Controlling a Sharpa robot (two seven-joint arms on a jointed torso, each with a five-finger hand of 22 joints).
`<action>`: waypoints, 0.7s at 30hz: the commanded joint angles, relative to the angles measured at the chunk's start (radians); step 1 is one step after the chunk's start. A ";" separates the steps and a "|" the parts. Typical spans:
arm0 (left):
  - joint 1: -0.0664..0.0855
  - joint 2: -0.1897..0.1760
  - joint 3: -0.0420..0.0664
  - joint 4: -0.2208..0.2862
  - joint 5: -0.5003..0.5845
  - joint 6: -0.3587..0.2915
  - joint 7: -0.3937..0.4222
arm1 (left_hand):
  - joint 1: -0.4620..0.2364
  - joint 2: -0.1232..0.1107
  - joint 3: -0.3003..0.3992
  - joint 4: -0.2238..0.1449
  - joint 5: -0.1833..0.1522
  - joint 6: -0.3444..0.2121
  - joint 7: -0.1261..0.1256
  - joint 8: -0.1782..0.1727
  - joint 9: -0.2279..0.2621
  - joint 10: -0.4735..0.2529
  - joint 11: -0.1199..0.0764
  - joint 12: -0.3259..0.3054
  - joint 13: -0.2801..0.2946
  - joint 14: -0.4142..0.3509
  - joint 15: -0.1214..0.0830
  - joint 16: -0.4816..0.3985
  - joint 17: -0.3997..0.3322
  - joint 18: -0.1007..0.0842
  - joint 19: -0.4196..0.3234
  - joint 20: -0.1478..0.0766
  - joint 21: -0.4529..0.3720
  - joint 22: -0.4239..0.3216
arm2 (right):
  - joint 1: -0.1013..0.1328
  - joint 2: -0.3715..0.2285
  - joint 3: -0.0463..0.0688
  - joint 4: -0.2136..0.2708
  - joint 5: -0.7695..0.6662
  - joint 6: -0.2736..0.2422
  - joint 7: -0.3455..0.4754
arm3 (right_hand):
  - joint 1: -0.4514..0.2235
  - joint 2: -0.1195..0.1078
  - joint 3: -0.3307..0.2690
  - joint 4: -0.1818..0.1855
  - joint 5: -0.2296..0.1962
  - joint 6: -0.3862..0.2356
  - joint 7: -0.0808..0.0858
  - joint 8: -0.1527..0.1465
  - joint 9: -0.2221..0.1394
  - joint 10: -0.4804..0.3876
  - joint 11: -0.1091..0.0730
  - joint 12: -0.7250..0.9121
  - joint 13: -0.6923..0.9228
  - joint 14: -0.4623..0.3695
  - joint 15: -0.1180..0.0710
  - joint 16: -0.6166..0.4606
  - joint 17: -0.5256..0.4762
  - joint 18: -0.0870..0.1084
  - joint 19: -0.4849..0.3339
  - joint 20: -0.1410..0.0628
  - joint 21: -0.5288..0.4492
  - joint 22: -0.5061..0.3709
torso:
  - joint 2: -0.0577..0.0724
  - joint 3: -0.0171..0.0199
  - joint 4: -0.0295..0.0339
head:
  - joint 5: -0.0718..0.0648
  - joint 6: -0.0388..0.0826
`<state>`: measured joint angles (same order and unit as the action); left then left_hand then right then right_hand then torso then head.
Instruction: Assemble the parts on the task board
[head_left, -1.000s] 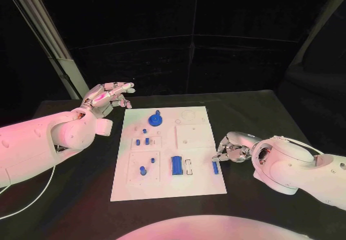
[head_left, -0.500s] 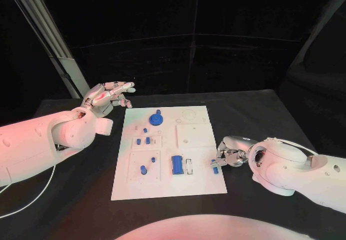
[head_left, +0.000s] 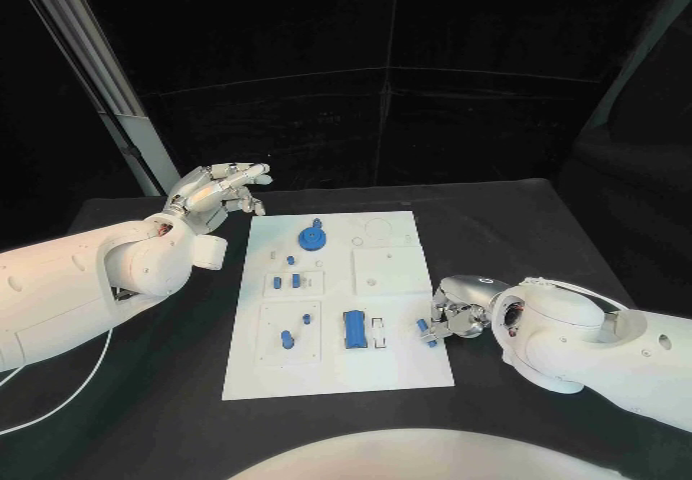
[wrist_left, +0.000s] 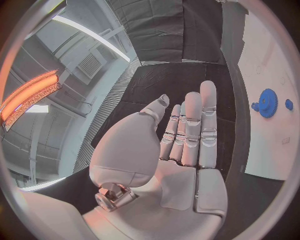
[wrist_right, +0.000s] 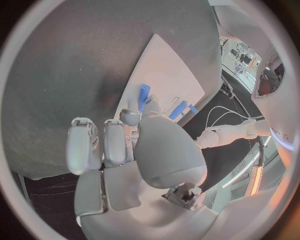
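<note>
Two hands frame the task board (head_left: 339, 310), my landmark on the black table (head_left: 548, 230). From the head camera, my right hand (head_left: 456, 312) sits at the board's right edge, near corner side, pinching a small blue peg (head_left: 428, 331) just over that edge. Beside it on the board lie a larger blue block (head_left: 353, 330) and a narrow empty slot (head_left: 379, 333). A blue gear (head_left: 312, 239) stands at the board's far end. My left hand (head_left: 216, 195) hovers off the board's far left corner, fingers close together, holding nothing.

From the left wrist camera, that left hand (wrist_left: 178, 150) is flat and empty, with the gear (wrist_left: 267, 103) on the board beyond it.

From the right wrist camera, the right hand (wrist_right: 134, 145) has the peg (wrist_right: 143, 94) pinched at its fingertips over the board's edge.

I judge this the grasping step. Next I would move the peg inward, probably to the slot. Open table lies right of the board; the block crowds the slot.
</note>
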<state>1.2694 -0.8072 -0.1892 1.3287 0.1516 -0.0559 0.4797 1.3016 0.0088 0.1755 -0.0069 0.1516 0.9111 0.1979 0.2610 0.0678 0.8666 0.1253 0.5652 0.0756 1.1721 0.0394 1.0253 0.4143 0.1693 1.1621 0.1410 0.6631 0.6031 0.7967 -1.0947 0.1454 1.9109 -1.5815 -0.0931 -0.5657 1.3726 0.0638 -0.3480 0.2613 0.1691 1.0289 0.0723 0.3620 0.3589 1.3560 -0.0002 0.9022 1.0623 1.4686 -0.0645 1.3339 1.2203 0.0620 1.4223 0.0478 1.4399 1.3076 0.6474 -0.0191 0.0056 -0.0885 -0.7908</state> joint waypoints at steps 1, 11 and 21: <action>0.001 0.001 0.000 -0.001 -0.002 0.013 0.004 | 0.010 -0.003 -0.007 0.001 -0.005 -0.008 -0.002 0.003 0.000 -0.004 0.000 0.005 -0.002 -0.009 0.001 0.007 -0.002 0.013 -0.006 -0.001 0.006 0.001 | -0.008 0.013 -0.004 -0.004 -0.086 0.048 -0.006 | 0.017 0.001 0.001 -0.012 0.007 -0.003 -0.001 -0.007 0.001 -0.001 -0.006 -0.007 -0.002 0.040 -0.007 -0.004 0.000 -0.004 -0.001 -0.007 -0.001 0.015 | 0.000 0.0003 -0.0011 | 0.001 0.001; 0.001 -0.001 0.000 -0.002 -0.002 0.013 0.003 | 0.010 -0.003 -0.007 0.001 -0.005 -0.008 -0.002 0.003 0.000 -0.004 0.000 0.005 -0.002 -0.009 0.001 0.007 -0.002 0.013 -0.006 -0.001 0.006 0.001 | -0.023 0.040 -0.003 -0.005 -0.208 0.038 -0.008 | 0.062 0.000 0.015 -0.044 0.028 -0.015 0.002 -0.013 0.013 -0.007 -0.005 -0.018 -0.007 0.038 -0.006 -0.012 -0.009 -0.003 -0.006 -0.006 -0.007 0.008 | 0.001 0.0001 -0.0020 | 0.004 0.005; 0.001 -0.001 -0.001 -0.002 -0.002 0.015 0.000 | 0.010 -0.005 -0.009 0.001 -0.005 -0.008 -0.002 0.005 0.000 -0.004 0.000 0.006 -0.002 -0.010 0.001 0.007 -0.003 0.014 -0.007 -0.001 0.007 0.002 | -0.025 0.057 -0.003 -0.008 -0.241 0.039 -0.008 | 0.098 -0.003 0.020 -0.068 0.086 -0.066 0.024 -0.060 0.000 -0.039 0.011 -0.071 -0.042 0.035 0.006 -0.023 -0.020 0.000 -0.015 0.003 -0.016 -0.005 | 0.003 -0.0002 -0.0023 | 0.004 0.006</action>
<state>1.2693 -0.8080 -0.1911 1.3264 0.1515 -0.0538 0.4788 1.3054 0.0050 0.1726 -0.0039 0.1516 0.9111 0.1979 0.2610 0.0678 0.8666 0.1253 0.5652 0.0744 1.1685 0.0430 1.0253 0.4126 0.1692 1.1621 0.1410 0.6670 0.6040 0.7790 -1.0383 0.1488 1.9119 -1.7891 -0.0865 -0.5623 1.4611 0.0582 -0.3288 0.2002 0.2502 0.9732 0.0894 0.3603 0.3896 1.3217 0.0125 0.8344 1.0227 1.4686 -0.0644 1.3131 1.2013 0.0619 1.4147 0.0484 1.4287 1.3039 0.6497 -0.0190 0.0035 -0.0839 -0.7848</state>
